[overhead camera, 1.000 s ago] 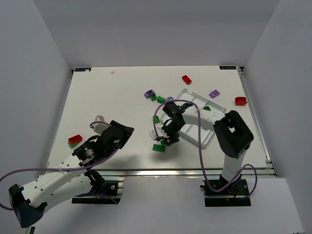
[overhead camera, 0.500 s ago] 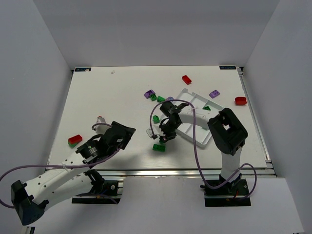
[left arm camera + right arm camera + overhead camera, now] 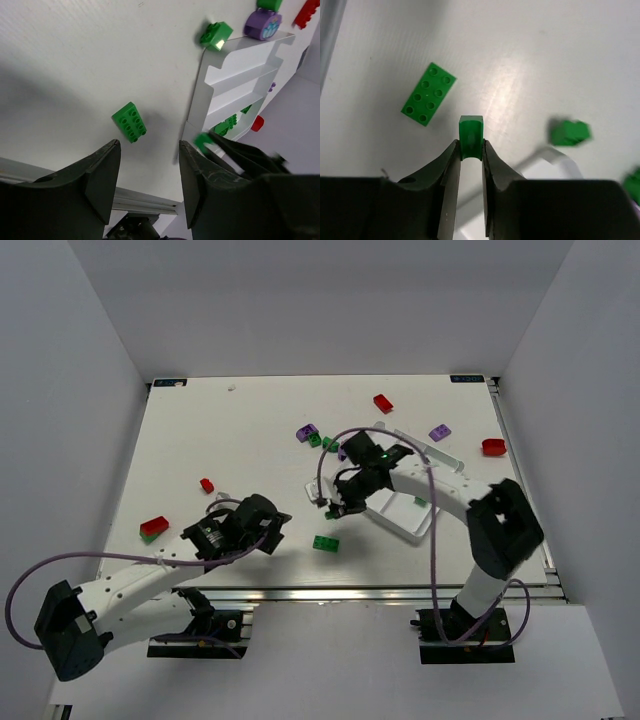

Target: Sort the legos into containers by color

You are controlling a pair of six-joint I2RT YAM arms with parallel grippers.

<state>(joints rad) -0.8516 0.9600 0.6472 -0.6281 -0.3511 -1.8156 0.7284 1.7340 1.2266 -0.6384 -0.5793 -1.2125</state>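
1. The right pincer [image 3: 470, 150] clamps a small green lego [image 3: 471, 131] above the desk [image 3: 520, 50], beside the white tray [image 3: 235, 75].
2. The left pincer [image 3: 148, 150] gapes empty near a loose green lego [image 3: 129, 121].

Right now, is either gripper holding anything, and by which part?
The right gripper pinches a small green brick by its side faces; left gripper open, empty.

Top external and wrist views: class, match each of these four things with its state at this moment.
Things:
1. left gripper
2. right gripper
3. eight-stud green brick
4. white tray

States:
A. shut on a small green brick
B. lying flat on the table, held by nothing
C. open, holding nothing
D. has green bricks inside

Pairs: 1-C, 2-A, 3-B, 4-D
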